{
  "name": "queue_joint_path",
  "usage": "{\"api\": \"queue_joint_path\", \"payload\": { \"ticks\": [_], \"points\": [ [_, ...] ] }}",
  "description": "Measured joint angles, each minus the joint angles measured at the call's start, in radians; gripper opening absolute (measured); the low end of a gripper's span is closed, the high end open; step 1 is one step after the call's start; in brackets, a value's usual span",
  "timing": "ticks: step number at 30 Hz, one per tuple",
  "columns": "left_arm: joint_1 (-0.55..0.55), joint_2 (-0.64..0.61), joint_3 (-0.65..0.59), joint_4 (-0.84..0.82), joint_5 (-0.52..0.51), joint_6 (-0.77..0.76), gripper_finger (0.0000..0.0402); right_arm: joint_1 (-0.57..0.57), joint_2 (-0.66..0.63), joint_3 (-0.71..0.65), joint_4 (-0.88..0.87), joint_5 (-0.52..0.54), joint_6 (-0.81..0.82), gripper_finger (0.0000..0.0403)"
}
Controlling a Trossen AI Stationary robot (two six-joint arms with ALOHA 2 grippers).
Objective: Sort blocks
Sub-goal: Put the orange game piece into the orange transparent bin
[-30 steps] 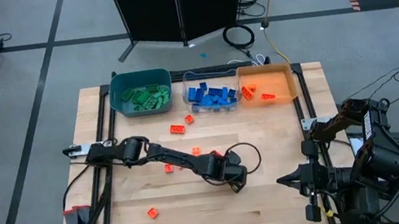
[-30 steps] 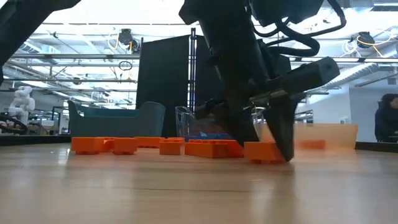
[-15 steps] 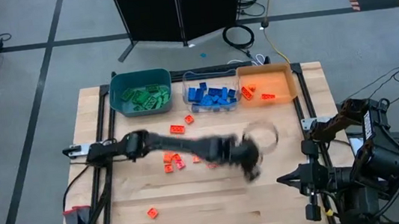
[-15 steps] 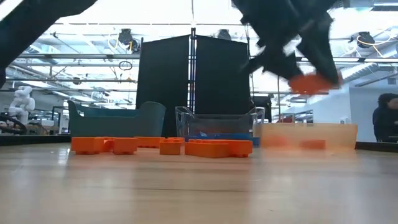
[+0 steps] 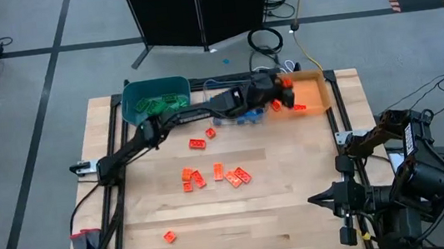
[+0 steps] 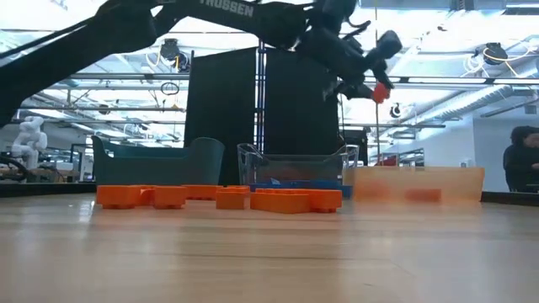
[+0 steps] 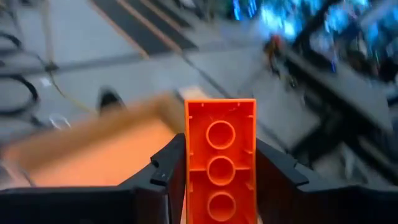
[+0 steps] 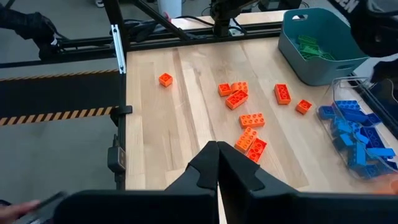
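Now your left gripper [image 5: 284,94] is clamped on an orange brick [image 7: 220,160], carried high at the orange bin's [image 5: 317,98] near-left edge; the bin lies just beyond it. The brick's long axis runs along the fingers. Your right gripper [image 8: 217,163] waits clenched, well away

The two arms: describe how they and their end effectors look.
Both arms are dark, slim and jointed. The left arm carries white TROSSEN lettering, seen in the low view, and a black cable loops near its wrist. Its left end effector has two black, angular fingers. The right end effector has matching dark tapered fingers; cables trail around its base.
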Motion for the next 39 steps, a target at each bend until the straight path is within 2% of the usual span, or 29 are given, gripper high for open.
{"api": "queue_joint_path", "payload": {
  "ticks": [5,10,17,37,39],
  "points": [
    [0.031,0.014,0.002,0.115,-0.107,0.015,0.0141,0.000,0.000,0.000,0.000,0.001,-0.012,0.0000],
    [0.015,0.089,0.002,0.206,-0.112,0.072,0.0141,-0.003,0.000,0.000,-0.001,0.010,-0.047,0.0000],
    [0.007,0.173,0.001,0.203,-0.115,0.019,0.0141,-0.003,0.000,0.000,0.000,0.023,-0.048,0.0000],
    [0.031,0.184,0.001,0.147,-0.129,0.045,0.0141,-0.002,0.000,0.000,0.000,0.023,-0.025,0.0000],
    [0.030,0.184,0.001,0.147,-0.123,0.044,0.0152,-0.002,0.000,0.000,0.000,0.023,-0.025,0.0000]
  ]
}}
